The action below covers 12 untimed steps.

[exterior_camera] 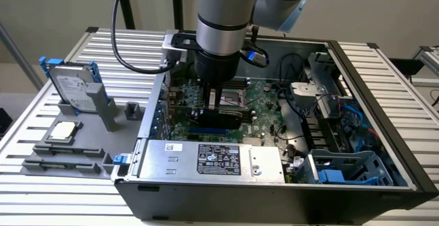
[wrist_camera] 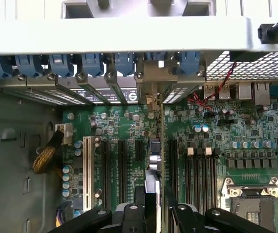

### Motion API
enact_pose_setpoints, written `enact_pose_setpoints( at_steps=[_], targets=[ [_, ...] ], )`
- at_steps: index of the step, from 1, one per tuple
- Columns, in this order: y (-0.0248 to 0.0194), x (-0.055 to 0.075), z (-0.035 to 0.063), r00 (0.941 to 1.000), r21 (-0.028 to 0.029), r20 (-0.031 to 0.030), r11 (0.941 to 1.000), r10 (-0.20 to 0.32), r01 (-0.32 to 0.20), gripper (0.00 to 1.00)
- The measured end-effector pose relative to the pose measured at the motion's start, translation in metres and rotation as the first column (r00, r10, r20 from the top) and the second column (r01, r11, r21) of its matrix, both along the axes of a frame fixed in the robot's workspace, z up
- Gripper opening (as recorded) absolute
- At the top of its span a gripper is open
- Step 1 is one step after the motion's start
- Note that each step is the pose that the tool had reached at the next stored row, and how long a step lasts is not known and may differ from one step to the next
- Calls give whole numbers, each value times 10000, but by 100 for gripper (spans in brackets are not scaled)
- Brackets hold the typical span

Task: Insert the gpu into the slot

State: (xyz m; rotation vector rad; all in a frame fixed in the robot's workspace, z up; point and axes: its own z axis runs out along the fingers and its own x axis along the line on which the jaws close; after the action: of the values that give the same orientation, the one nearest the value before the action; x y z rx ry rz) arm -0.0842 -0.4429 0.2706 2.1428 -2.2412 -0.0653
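One gripper (exterior_camera: 214, 107) snug around gpu (exterior_camera: 223, 119)

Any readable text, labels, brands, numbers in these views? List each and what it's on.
No text reads word for word.
Black label on the power supply: print and logos, too small.
White sticker beside it: too small.
Hard drive label: too small.
Sticker behind the rear slot covers, wrist view: blurred.

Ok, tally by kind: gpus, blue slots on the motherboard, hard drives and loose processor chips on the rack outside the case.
gpu: 1
blue slot: 1
hard drive: 1
processor chip: 1
Total: 4
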Motion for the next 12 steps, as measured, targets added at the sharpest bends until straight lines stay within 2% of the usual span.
enact_pose_setpoints(
  at_steps=[12],
  targets=[
    [16, -1, -34, 9999, 0, -1, 9999, 108, -108, 26]
  ],
)
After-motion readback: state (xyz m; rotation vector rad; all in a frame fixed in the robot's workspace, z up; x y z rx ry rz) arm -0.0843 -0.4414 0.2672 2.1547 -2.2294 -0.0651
